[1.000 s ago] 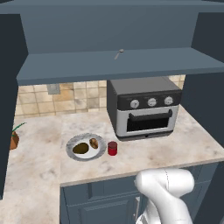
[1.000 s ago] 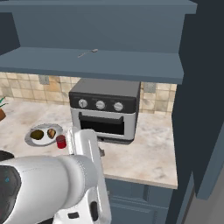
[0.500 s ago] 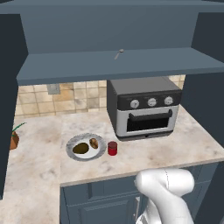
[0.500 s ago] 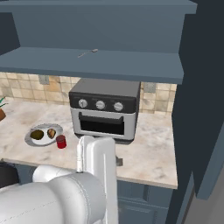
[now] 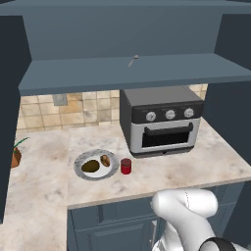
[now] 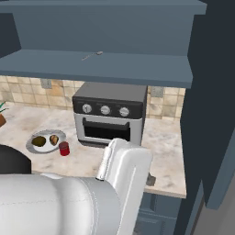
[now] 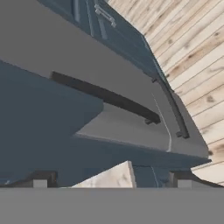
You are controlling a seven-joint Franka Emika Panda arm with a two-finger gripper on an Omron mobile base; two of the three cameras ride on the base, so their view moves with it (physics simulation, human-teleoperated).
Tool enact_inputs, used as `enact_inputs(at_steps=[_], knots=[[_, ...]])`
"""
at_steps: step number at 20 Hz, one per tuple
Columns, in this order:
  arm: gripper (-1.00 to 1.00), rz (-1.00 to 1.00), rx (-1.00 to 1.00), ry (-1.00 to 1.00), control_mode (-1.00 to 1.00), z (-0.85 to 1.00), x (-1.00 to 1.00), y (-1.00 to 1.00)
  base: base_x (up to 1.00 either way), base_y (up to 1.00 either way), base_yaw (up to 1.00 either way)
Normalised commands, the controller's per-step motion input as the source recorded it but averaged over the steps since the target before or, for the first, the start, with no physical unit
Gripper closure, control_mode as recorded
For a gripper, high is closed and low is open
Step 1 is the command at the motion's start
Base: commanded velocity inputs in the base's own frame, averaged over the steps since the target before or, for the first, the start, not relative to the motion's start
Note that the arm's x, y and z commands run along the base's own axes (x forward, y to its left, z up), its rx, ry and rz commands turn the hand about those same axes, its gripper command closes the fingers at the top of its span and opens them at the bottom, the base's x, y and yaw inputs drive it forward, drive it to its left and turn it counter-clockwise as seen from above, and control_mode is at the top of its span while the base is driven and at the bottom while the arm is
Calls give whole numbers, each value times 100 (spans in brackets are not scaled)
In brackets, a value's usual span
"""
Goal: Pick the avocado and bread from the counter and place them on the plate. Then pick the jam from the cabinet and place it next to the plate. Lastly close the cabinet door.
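The white plate lies on the counter left of the toaster oven. On it rest the dark green avocado and the brown bread. The red jam stands upright on the counter just right of the plate. Overhead, the cabinet is open, its door swung out at the right. My gripper is open with nothing between its fingertips, pointing at dark lower cabinet fronts and wooden floor, far from the plate.
A grey toaster oven stands at the back of the counter. A potted plant sits at the far left. My white arm is folded low in front of the counter edge.
In the right base view my arm's near link has swung right across the foreground. Plate, food and jam have not moved. The gripper has stayed open.
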Motion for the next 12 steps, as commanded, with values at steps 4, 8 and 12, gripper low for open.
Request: enact_inputs(at_steps=[4, 8, 12], knots=[[-100, -18, 2, -18, -100, 9, -39, -28, 0, 0, 0], [-100, -22, 1, -16, -100, 9, -41, -23, 0, 0, 0], [-100, -24, 0, -20, -100, 11, -37, -23, 0, 0, 0]])
